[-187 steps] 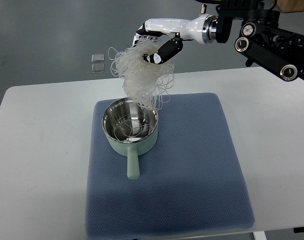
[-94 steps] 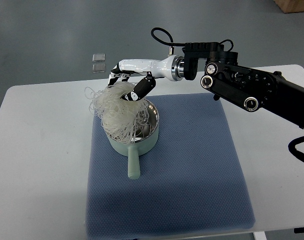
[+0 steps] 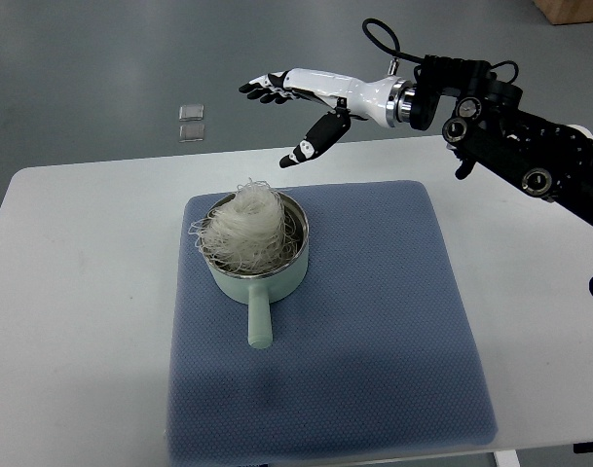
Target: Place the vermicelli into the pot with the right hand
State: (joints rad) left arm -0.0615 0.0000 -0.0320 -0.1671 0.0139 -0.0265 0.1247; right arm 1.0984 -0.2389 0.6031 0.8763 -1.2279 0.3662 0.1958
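Observation:
A bundle of white vermicelli lies heaped in the pale green pot, with loose strands hanging over its left rim. The pot stands on the blue mat, its handle pointing toward me. My right hand hovers above and behind the pot, clear of the noodles. Its fingers are spread and hold nothing. Its arm comes in from the right.
The white table carries the mat. Two small clear squares lie on the grey floor beyond the table's far edge.
The right hand lowered the vermicelli into the pot, let it go, then lifted up and back to the right with fingers spread. The noodles now rest in the pot.

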